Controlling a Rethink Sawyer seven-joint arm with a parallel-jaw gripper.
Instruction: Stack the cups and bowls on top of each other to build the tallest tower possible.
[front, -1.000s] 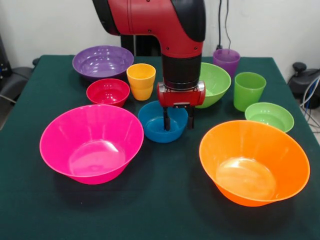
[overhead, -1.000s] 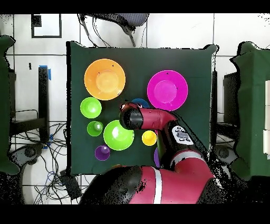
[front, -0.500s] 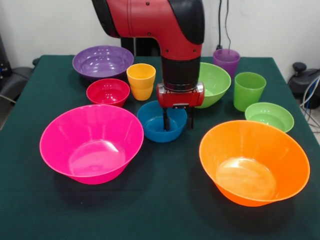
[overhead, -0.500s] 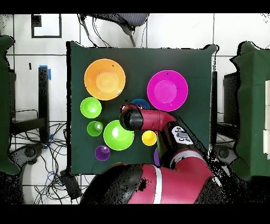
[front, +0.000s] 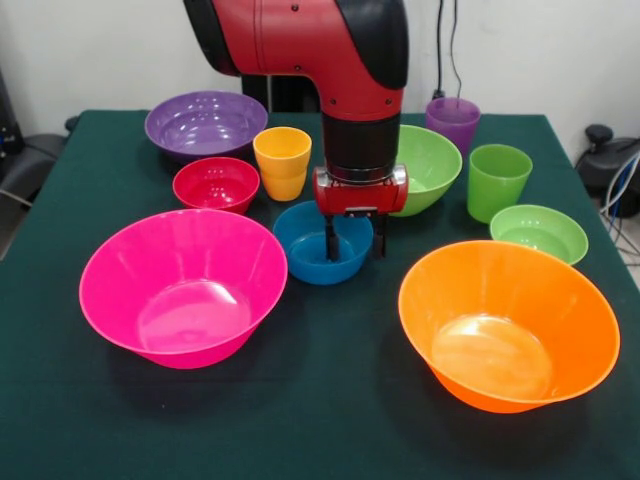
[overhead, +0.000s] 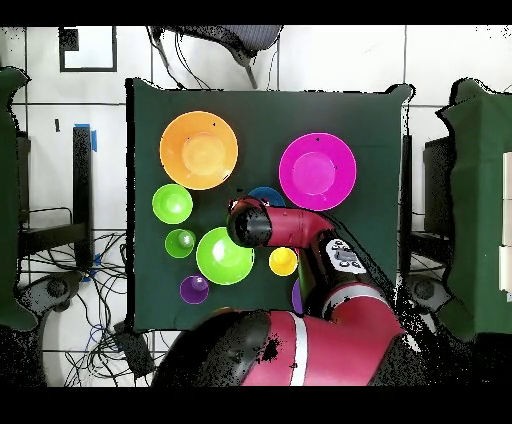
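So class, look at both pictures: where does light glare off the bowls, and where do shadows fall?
Front view: bright glare sits in the bottoms of the pink bowl and orange bowl, and soft shadows lie on the green cloth under them. Overhead view: the two big bowls show paler centres, and the arm hides most of the blue bowl.

Lab; loose cables (overhead: 95, 325), tiled floor (overhead: 330, 60)

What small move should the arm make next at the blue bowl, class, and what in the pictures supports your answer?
Probably close the fingers. The gripper is open and straddles the right-hand rim of the blue bowl: one finger hangs inside the bowl, the other outside its wall. With the rim between them, closing should pinch the wall so the bowl can be lifted. No tower exists yet; every bowl sits alone on the table.
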